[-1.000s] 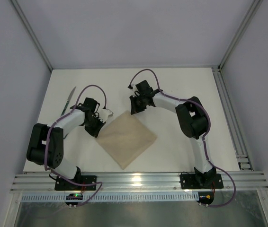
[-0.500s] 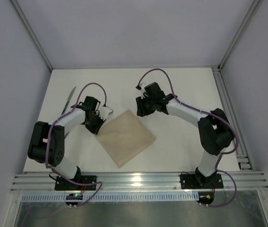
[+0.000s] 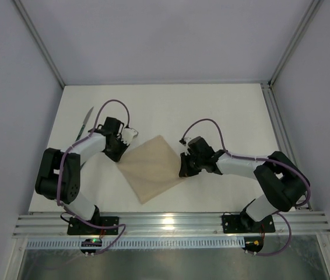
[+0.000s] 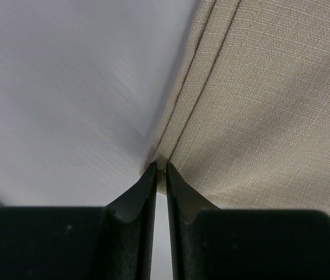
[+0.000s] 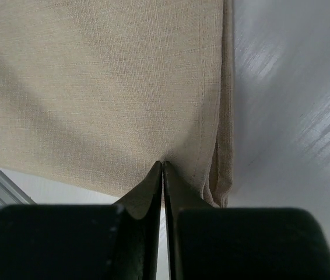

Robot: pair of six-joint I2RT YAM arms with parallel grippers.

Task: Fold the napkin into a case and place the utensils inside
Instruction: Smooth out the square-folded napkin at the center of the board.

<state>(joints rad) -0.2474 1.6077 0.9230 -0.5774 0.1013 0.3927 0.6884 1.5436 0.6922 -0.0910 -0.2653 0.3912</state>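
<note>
The beige napkin [image 3: 152, 168] lies flat as a diamond in the middle of the table. My left gripper [image 3: 120, 153] is at its left corner, and in the left wrist view the gripper [image 4: 160, 169] is shut on the hemmed edge of the napkin [image 4: 270, 105]. My right gripper [image 3: 183, 165] is at its right corner, and in the right wrist view the gripper [image 5: 162, 166] is shut on the napkin [image 5: 95, 87], where two layers show at the edge. One teal-handled utensil [image 3: 84, 123] lies at the far left. The other utensil is mostly hidden under my left arm.
The white table [image 3: 229, 111] is bounded by a metal rail [image 3: 281, 140] on the right and a frame rail [image 3: 165, 224] along the near edge. Grey walls stand on three sides.
My right arm has swung from the napkin's far corner down to its right corner and shut on it. The napkin has shifted slightly left. My left gripper has stayed at the left corner.
</note>
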